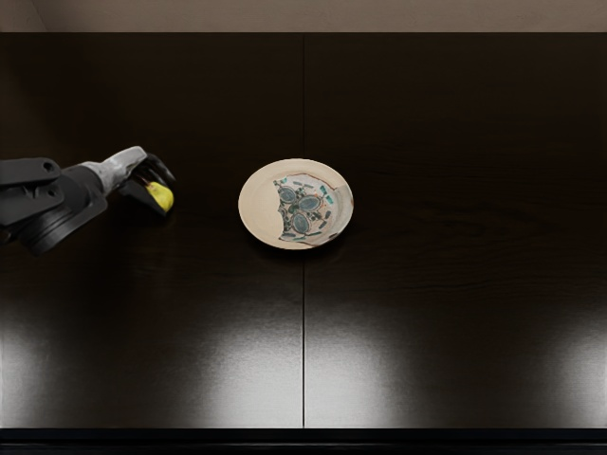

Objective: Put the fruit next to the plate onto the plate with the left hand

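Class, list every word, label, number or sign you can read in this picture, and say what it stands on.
None: no text can be read anywhere.
The plate bears only a blue-green painted pattern, no letters.
The yellow fruit, the left hand closed on it and the dark table show no writing.

The worktop (455,313) is dark and glossy, showing soft glare. The plate (254,201) looks matt; the fruit (161,196) smooth-skinned.

One head view looks slantwise down on the table (455,114).
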Motion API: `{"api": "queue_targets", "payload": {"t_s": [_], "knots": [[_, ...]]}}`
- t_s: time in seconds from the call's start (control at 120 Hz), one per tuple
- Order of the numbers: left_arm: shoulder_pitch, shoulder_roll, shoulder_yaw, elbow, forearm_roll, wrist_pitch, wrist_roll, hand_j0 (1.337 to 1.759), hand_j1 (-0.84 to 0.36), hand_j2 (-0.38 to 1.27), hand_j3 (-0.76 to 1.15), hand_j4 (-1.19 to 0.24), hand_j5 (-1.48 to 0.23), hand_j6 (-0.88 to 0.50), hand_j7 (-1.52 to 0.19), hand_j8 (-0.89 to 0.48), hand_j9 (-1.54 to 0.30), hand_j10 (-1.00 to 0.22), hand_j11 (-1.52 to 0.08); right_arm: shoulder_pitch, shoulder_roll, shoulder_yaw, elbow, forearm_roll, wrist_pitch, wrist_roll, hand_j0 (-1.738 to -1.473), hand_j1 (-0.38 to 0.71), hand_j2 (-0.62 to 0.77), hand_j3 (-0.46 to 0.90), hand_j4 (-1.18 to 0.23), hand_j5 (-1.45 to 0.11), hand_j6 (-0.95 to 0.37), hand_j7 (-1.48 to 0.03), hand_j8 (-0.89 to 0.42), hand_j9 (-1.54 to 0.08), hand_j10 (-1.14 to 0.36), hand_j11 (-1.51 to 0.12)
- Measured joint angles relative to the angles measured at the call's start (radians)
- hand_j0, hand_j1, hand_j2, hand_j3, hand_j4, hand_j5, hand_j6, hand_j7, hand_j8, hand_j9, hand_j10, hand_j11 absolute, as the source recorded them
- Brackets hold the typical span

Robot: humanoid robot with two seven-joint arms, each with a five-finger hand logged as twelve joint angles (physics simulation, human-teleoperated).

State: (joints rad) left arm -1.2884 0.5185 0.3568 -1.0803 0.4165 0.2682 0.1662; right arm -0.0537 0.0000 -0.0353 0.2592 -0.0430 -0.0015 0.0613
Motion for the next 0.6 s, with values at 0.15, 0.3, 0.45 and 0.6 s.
{"api": "queue_targets", "payload": {"t_s": [0.15,0.3,0.45,0.6], "knots": [[-0.015,0.0,-0.006,-0.009,-0.001,0.0,0.0,1.658,-0.3,0.37,0.0,-0.6,-0.79,-0.57,-0.78,-0.52,-0.78,-0.6,-0.78,0.0,0.0,0.0,0.0,0.0,0.0,0.0,-1.658,-0.33,0.0,0.0,-0.02,-0.02,-0.02,-0.02,-0.02,-0.02,-0.02,-0.02],[-0.032,-0.001,-0.008,-0.015,-0.001,0.0,0.0,1.658,-0.31,0.42,0.0,-0.6,-0.79,-0.58,-0.78,-0.52,-0.78,-0.6,-0.78,0.0,0.0,0.0,0.0,0.0,0.0,0.0,-1.658,-0.33,0.0,0.0,-0.02,-0.02,-0.02,-0.02,-0.02,-0.02,-0.02,-0.02],[-0.037,-0.002,-0.017,-0.027,0.0,0.0,0.0,1.658,-0.31,0.39,0.0,-0.6,-0.79,-0.57,-0.79,-0.51,-0.78,-0.6,-0.78,0.0,0.0,0.0,0.0,0.0,0.0,0.0,-1.658,-0.33,0.0,0.0,-0.02,-0.02,-0.02,-0.02,-0.02,-0.02,-0.02,-0.02],[-0.045,-0.005,-0.031,-0.035,0.001,0.0,0.0,1.658,-0.31,0.38,0.0,-0.6,-0.79,-0.56,-0.79,-0.51,-0.78,-0.61,-0.78,0.0,0.0,0.0,0.0,0.0,0.0,0.0,-1.658,-0.33,0.0,0.0,-0.02,-0.02,-0.02,-0.02,-0.02,-0.02,-0.02,-0.02]]}}
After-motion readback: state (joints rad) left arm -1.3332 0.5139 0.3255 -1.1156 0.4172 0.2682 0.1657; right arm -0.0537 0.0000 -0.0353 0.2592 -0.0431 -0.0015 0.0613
